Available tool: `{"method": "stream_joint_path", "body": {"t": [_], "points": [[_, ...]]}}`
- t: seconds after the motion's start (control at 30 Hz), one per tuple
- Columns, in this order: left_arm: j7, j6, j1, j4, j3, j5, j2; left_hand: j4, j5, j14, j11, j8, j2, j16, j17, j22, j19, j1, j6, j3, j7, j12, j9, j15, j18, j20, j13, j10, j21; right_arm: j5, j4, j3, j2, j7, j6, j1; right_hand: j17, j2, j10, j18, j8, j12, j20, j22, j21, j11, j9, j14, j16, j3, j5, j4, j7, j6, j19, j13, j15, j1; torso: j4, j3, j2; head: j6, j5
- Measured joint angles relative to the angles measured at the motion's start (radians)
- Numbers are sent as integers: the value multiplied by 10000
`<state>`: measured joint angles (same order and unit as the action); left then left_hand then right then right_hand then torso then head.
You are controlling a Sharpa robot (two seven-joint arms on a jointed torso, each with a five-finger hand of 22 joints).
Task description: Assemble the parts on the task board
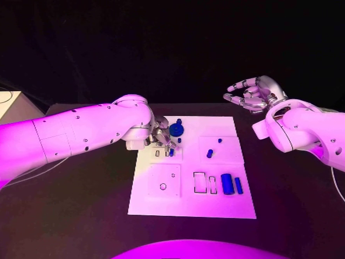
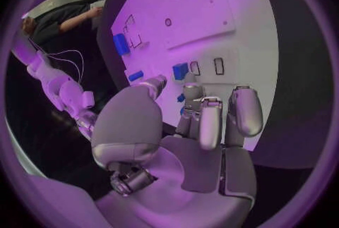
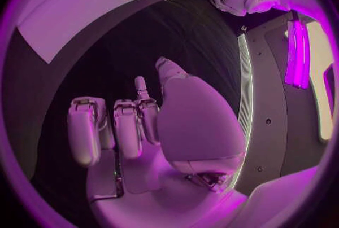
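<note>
My left hand (image 1: pixel 160 136) sat low over the white rectangular task board (image 1: pixel 219 208), fingers curled down by the small blue block beside the outlined slots to work it. Whether I actually gripped anything, I couldn't tell. My right hand (image 1: pixel 254 94) hung raised off the board's far corner, fingers loosely apart, holding nothing, out of the way.

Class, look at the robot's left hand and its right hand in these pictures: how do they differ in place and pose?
The left hand is low over the task board, fingers pointing down near the blue parts; the right hand is raised beyond the board's far right corner, away from it. The left fingers reach toward the parts; the right fingers curl around nothing. Both are silver.
</note>
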<state>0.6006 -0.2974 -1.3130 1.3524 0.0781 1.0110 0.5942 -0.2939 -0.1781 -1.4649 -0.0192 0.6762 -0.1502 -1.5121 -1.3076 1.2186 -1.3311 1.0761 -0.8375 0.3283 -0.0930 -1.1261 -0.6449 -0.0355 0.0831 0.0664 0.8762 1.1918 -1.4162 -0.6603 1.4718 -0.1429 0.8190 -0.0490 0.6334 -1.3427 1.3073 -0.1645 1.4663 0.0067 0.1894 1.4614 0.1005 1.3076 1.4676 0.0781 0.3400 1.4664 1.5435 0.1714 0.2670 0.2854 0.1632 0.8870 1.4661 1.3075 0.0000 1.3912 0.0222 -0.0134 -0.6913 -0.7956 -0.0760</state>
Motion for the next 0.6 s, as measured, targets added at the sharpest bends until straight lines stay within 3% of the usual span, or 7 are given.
{"method": "stream_joint_path", "body": {"t": [0.3, 0.6], "points": [[14, -175, 4, -1, 11, -49, -35, 30, 0, 0, -5, 0, 225, 0, 0, -1, 0, 225, 49, 30, 21, 0, -124, 1, -1, 0, 0, -73, 0, -10, -5, 0, -45, 30, -24, 0, 0, 0, 0, 0, 0, 0, 0, -1, 0, -1, 0, 0, 0, 0, 0, 0, 0, 0, 0, -1, 0, 0, 10, -2, 12, -36, 10], [18, -279, 10, -112, 31, -113, -85, 58, 0, 0, -5, -1, 268, 0, 1, -2, 0, 348, 85, 59, -15, 0, -177, 1, 0, 0, 0, -72, 0, -17, -13, 0, -84, 47, -43, 0, 0, 0, 0, 0, 0, 0, 0, -2, 0, -1, 0, 0, 0, 0, 0, 0, 0, 1, 0, -1, 0, 0, 0, -6, 21, -55, 40]]}}
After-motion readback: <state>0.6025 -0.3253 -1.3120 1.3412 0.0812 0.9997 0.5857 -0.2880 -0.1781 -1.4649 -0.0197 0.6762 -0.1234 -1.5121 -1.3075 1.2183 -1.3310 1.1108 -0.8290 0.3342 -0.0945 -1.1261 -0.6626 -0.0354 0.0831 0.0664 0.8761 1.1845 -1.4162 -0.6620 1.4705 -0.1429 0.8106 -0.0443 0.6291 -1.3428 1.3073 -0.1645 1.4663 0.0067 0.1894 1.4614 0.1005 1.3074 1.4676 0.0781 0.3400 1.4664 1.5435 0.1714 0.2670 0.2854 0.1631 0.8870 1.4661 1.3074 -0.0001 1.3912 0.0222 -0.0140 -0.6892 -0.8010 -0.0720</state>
